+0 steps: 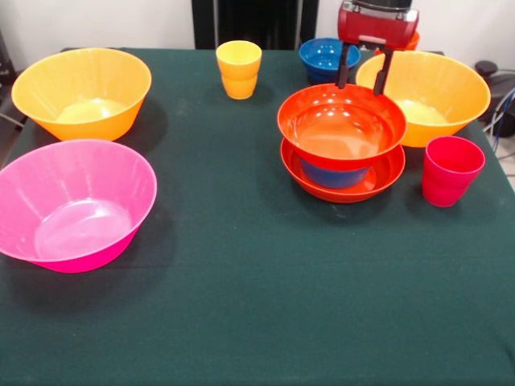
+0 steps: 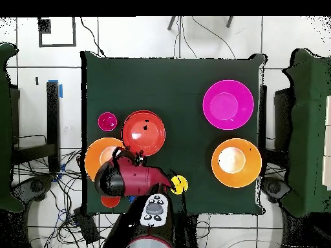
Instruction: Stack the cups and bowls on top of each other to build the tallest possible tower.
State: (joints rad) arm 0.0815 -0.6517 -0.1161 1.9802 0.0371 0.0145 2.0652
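While claw (image 1: 362, 80) hangs parted, tower (image 1: 342, 129) sits just below.

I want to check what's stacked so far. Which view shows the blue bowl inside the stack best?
The front view. There the blue bowl shows from the side, sandwiched between the lower red bowl and the upper red bowl. From overhead, the upper red bowl covers it completely, so the stack looks like one bowl.
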